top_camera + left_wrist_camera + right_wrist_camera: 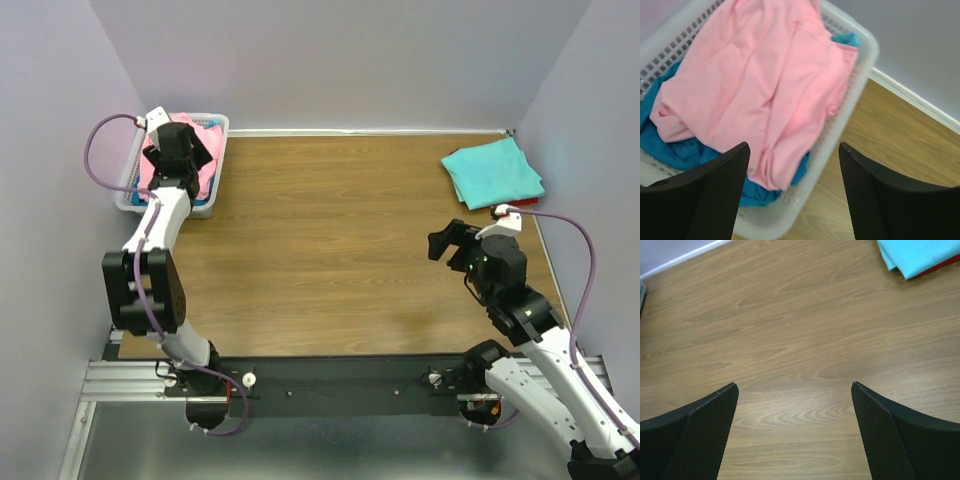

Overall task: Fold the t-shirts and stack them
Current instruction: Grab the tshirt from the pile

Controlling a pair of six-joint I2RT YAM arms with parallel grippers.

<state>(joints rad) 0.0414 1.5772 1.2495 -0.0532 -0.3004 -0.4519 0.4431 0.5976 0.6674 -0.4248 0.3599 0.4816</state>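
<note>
Your left gripper (795,150) hangs over the white plastic lattice basket (866,57) in the table's far left corner. Its two black mesh-faced fingers (715,195) are spread wide and closed on nothing. Below it you see the crumpled light pink fabric t-shirt (760,85) lying on top in the basket and draped toward one rim. Darker teal-blue fabric t-shirts (670,150) are bunched underneath, poking out at the side and at a far corner; how many teal-blue pieces there are you cannot tell. Your right gripper (795,387) hovers above the brown wood-grain table (790,330) on the right side, its jaws also wide apart and gripping nothing. Beyond it, at the far right of the table, the folded light aqua fabric t-shirt (492,172) lies flat, well apart from the basket. A thin edge of red fabric t-shirt (939,266) shows from beneath its near side, so the aqua one rests on the red one
</note>
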